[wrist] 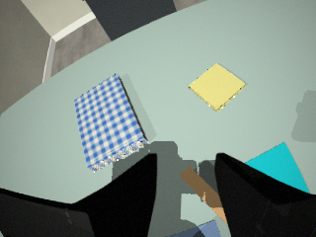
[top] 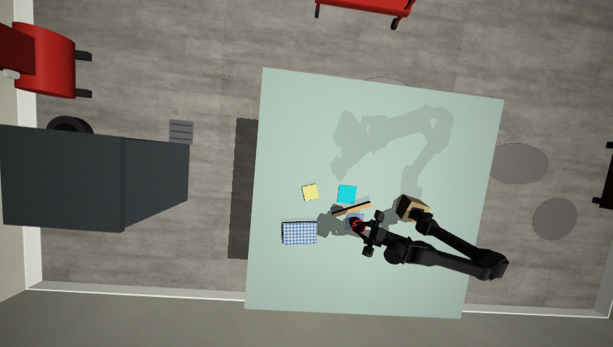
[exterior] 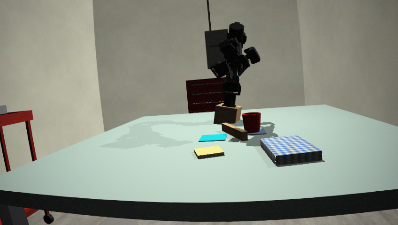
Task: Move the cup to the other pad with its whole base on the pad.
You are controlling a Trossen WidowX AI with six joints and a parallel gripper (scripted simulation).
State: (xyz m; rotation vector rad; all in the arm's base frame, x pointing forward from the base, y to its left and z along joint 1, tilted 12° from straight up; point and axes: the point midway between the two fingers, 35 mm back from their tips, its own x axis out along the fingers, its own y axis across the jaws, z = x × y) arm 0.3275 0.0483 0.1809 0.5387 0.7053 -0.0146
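The red cup (top: 355,229) (exterior: 251,122) stands upright on the dark blue pad (top: 360,215) (exterior: 261,131) (wrist: 209,230). The marbles inside cannot be made out clearly. The other pad, cyan (top: 346,194) (exterior: 213,137) (wrist: 281,168), lies flat and bare beyond the wooden bar. My gripper (top: 358,225) (wrist: 186,161) is partly open and empty, with a gap between its fingertips. It tilts downward and hangs well above the cup, overlapping it in the overhead view. The cup does not show in the wrist view.
A wooden bar (top: 352,208) (exterior: 233,131) (wrist: 194,180) stands between the two pads. A yellow square (top: 310,191) (exterior: 209,151) (wrist: 217,88) and a thick blue checked block (top: 299,233) (exterior: 291,145) (wrist: 109,123) lie nearby. The arm's base stands on a wooden block (top: 405,207) (exterior: 226,115).
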